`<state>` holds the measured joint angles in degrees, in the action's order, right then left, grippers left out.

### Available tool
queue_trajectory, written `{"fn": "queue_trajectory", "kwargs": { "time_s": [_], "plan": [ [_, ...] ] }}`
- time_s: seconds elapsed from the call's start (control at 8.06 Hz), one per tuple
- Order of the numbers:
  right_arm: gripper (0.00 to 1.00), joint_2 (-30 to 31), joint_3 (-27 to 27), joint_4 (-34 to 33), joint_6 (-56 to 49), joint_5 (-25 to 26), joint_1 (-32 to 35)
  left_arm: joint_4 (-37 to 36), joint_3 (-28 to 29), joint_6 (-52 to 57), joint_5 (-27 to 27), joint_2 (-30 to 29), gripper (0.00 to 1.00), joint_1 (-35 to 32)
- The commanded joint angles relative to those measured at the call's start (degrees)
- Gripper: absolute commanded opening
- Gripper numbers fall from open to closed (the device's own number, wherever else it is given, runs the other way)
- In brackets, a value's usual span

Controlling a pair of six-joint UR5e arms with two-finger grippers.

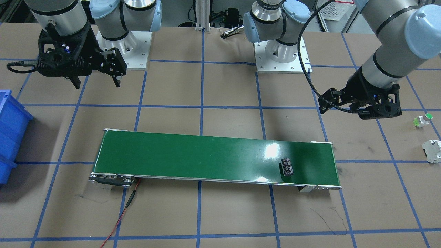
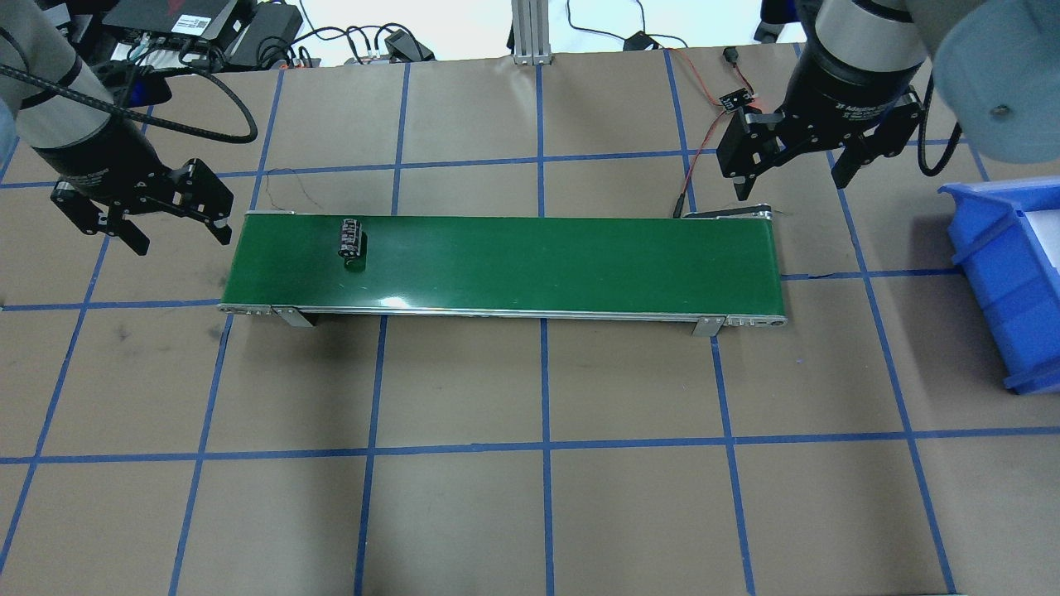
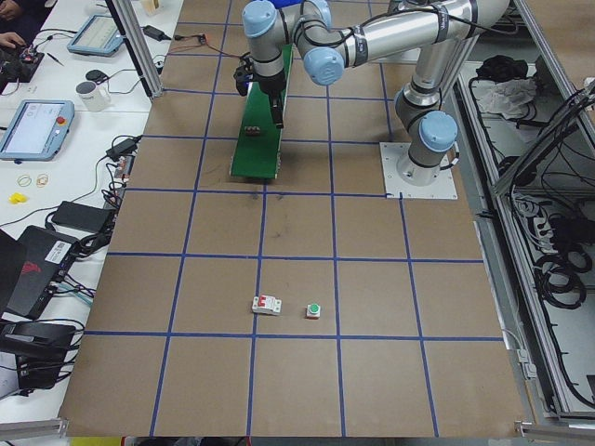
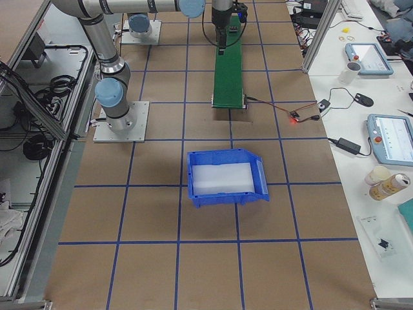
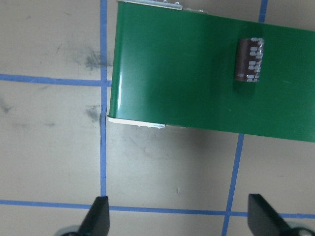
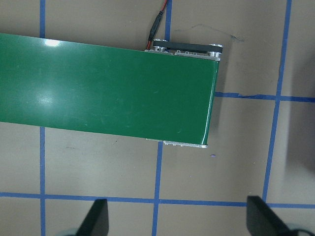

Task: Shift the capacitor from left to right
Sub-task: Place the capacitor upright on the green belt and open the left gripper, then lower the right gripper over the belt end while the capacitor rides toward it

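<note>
The capacitor (image 2: 351,237), a stubby dark cylinder with pale stripes, lies on its side on the green conveyor belt (image 2: 538,257) near the belt's left end. It also shows in the front view (image 1: 286,167) and in the left wrist view (image 5: 249,60). My left gripper (image 2: 182,242) is open and empty, and hovers just off the belt's left end, apart from the capacitor. My right gripper (image 2: 785,174) is open and empty above the belt's right end, which shows in the right wrist view (image 6: 98,88).
A blue bin (image 2: 1006,273) stands on the table right of the belt. A green-capped button (image 1: 423,120) and a white-grey switch block (image 1: 433,150) lie on the table beyond my left gripper. A red wire (image 2: 704,141) runs from the belt's right end.
</note>
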<state>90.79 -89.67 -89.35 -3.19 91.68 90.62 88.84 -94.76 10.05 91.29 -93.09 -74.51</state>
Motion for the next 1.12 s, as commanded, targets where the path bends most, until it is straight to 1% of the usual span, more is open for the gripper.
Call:
{"fn": "queue_trajectory", "kwargs": {
  "time_s": [0.0,0.12,0.25,0.37,0.5,0.62,0.74,0.99],
  "plan": [
    [1.00,-3.6,-0.6,-0.3,0.1,0.0,0.0,3.6,0.1,-0.3,2.0,3.3,1.00,-0.1],
    [1.00,-5.5,-0.7,-1.1,0.1,-0.5,0.0,3.8,-0.1,-0.2,3.7,2.9,1.00,-0.1],
    [1.00,-7.5,-0.7,-3.7,0.0,-3.7,0.0,3.8,0.0,0.1,3.7,2.8,1.00,-0.1],
    [1.00,-10.2,-1.7,-6.1,0.0,-4.1,0.0,3.7,0.0,0.3,3.6,3.0,1.00,-0.1],
    [1.00,-12.8,-4.3,-13.2,-0.1,-3.7,0.0,3.7,-0.2,0.4,3.5,3.0,1.00,-0.1],
    [1.00,-15.3,-7.9,-18.4,0.0,-3.3,0.0,3.7,-0.3,0.4,3.6,3.0,1.00,-0.1],
    [1.00,-15.9,-8.5,-19.0,0.0,-3.6,0.0,3.7,-0.4,0.3,3.2,3.0,1.00,-0.1],
    [1.00,-16.2,-8.5,-19.2,0.2,-4.1,0.0,3.6,-0.5,0.3,4.0,3.1,1.00,-0.1]
  ]
}}
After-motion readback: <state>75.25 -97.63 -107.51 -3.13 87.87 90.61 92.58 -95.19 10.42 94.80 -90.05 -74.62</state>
